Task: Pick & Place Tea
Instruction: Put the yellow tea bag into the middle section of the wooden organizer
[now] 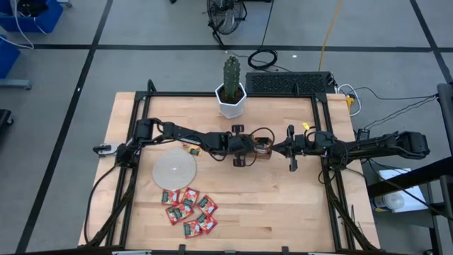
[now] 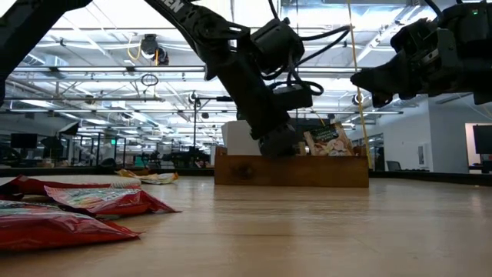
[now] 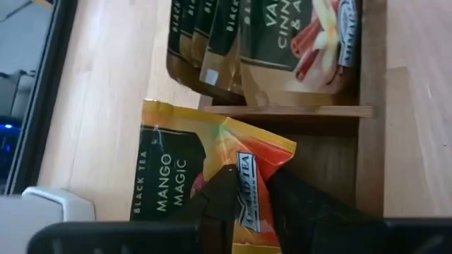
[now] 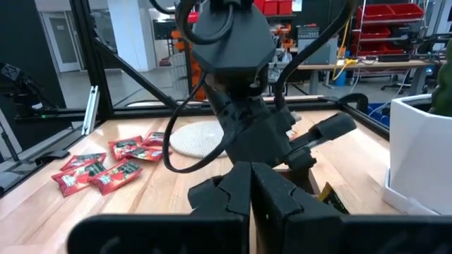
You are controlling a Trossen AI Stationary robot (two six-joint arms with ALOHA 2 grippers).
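Orange sachet [image 3: 212, 169] between left pincer [image 3: 247, 194] fingers.

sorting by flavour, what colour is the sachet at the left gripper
Orange-yellow with a dark label panel, sachet; best in the left wrist view.

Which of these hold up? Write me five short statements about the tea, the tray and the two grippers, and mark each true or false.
1. The left gripper has an orange-yellow sachet between its fingers. True.
2. That sachet is over the wooden tray. True.
3. The red sachets are stacked inside the tray. False: they lie loose on the table, near the round grey disc.
4. The right gripper carries a red sachet. False: it is shut and empty, waiting beside the tray.
5. A cactus stands in a white pot. True.
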